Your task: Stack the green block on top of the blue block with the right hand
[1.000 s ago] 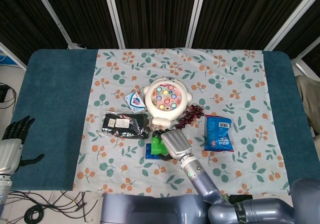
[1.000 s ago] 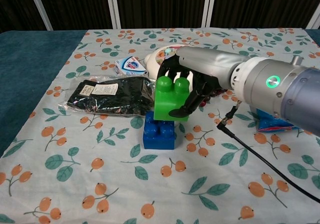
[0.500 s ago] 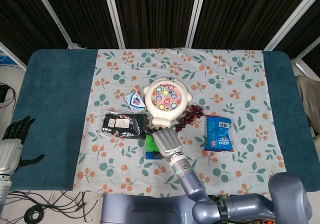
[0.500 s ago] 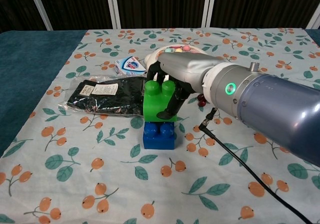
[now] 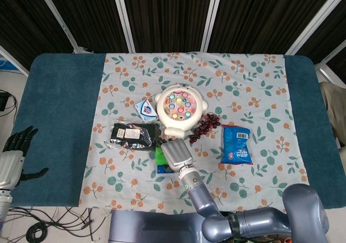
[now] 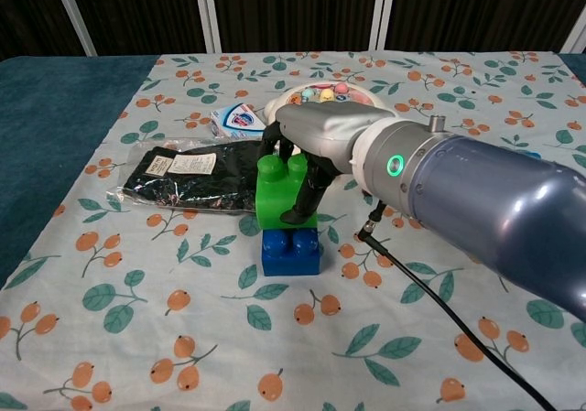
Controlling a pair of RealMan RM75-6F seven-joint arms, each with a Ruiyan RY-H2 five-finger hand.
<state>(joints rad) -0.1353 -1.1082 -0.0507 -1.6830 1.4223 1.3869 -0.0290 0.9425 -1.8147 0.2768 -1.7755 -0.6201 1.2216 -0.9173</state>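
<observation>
The green block [image 6: 278, 195] is held by my right hand [image 6: 311, 150], whose fingers wrap its top and right side. It sits low over the blue block [image 6: 290, 252], shifted a little left of it; whether the two touch cannot be told. In the head view the right hand [image 5: 175, 155] hides most of both blocks, leaving a green sliver [image 5: 159, 155] and a blue edge [image 5: 161, 169]. My left hand [image 5: 12, 155] hangs off the table's left edge, fingers spread, holding nothing.
A black packet [image 6: 199, 177] lies just left of the blocks. Behind them sit a round fishing toy [image 5: 180, 107], a small white sachet [image 5: 145, 107] and dark grapes [image 5: 206, 126]. A blue snack bag [image 5: 235, 144] lies to the right. A black cable [image 6: 439, 297] trails from my forearm.
My right hand has carried the green block leftward and down, from above the blue block's right side to low over it, slightly past its left edge. The left hand has not moved.
</observation>
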